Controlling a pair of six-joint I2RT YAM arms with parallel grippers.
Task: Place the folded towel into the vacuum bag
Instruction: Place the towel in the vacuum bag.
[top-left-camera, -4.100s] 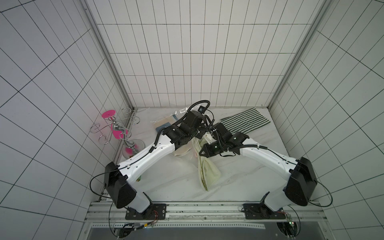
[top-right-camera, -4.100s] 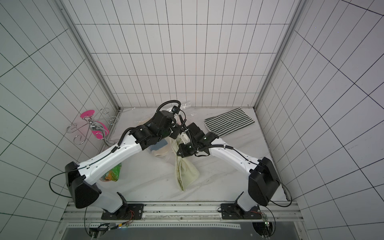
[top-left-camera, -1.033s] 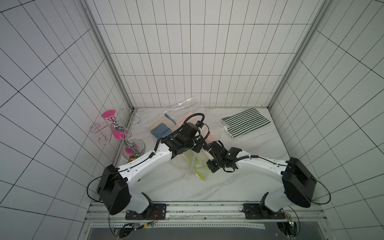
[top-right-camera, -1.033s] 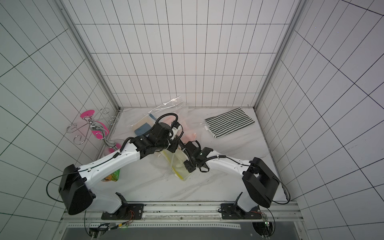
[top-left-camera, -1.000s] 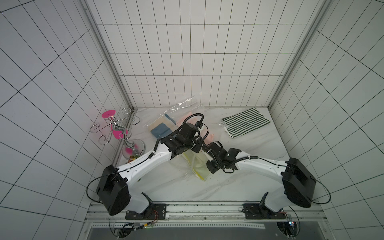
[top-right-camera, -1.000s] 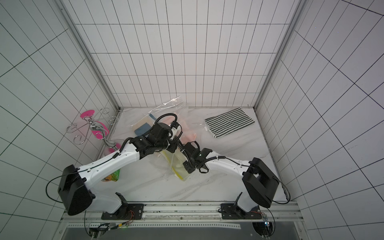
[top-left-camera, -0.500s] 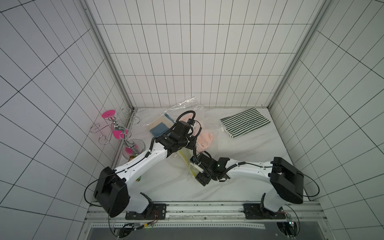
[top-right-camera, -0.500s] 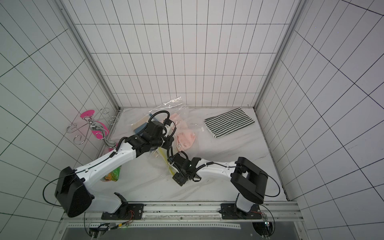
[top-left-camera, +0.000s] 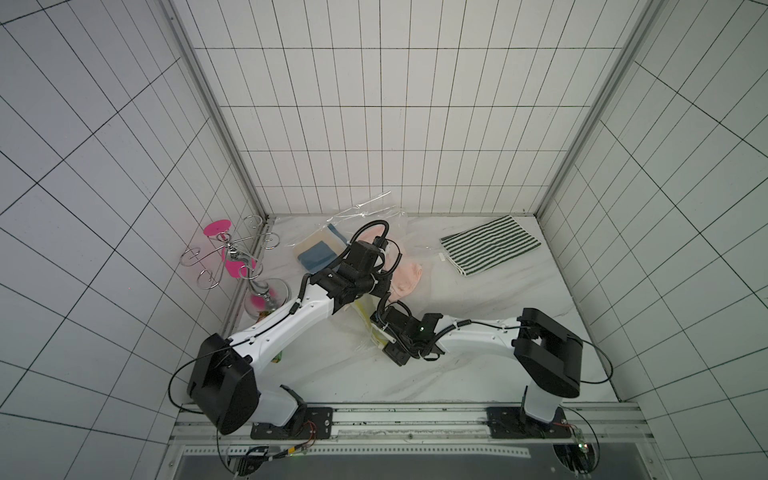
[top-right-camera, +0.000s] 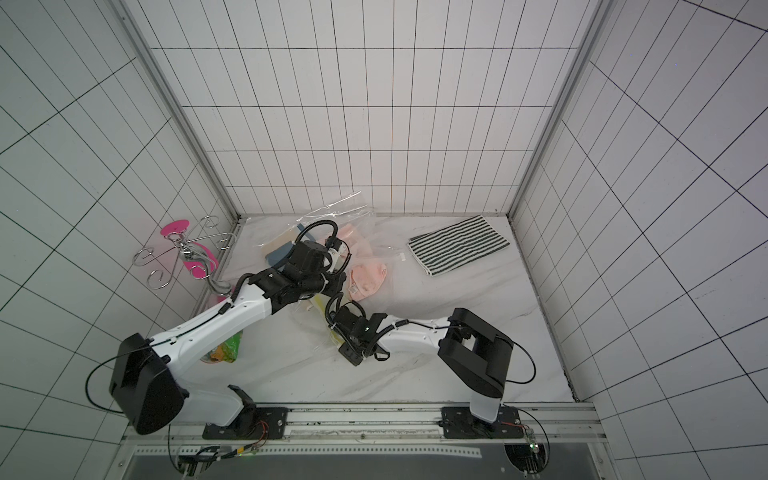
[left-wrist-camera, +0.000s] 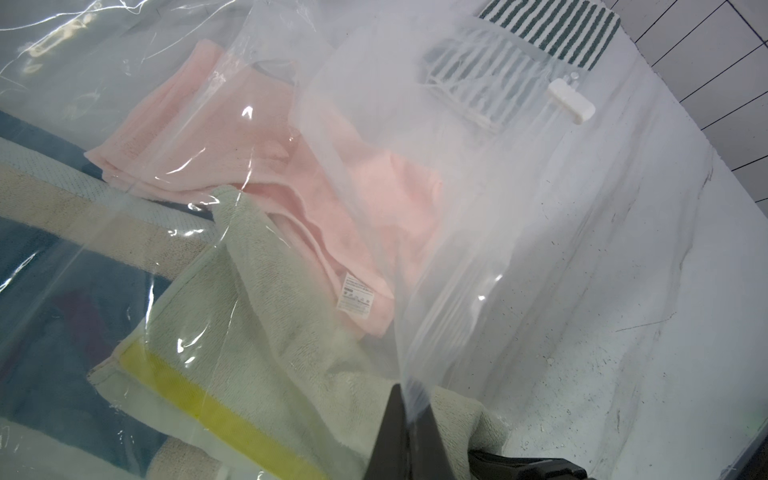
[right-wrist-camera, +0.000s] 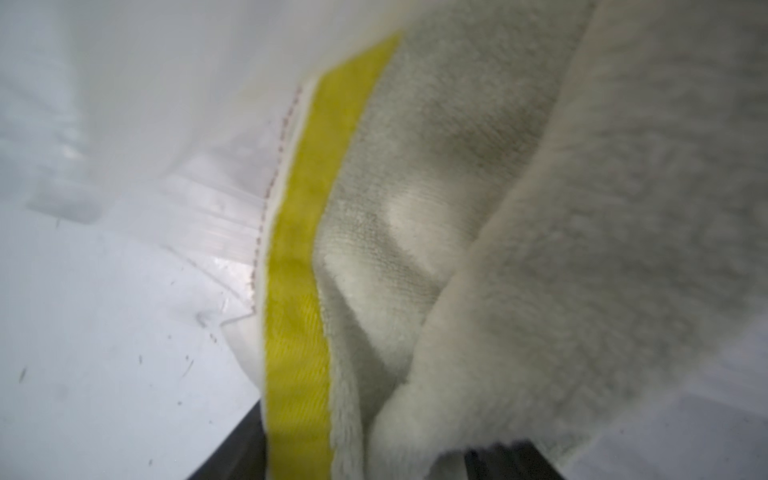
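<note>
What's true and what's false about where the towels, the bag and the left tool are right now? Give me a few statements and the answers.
1. The striped towel lies inside the vacuum bag. False: it lies on the table, outside the bag.
2. The pink towel lies under the bag's clear plastic. True.
3. The left tool is open and clear of the bag. False: it is shut on the bag's plastic film.
4. The cream towel has a yellow band. True.
</note>
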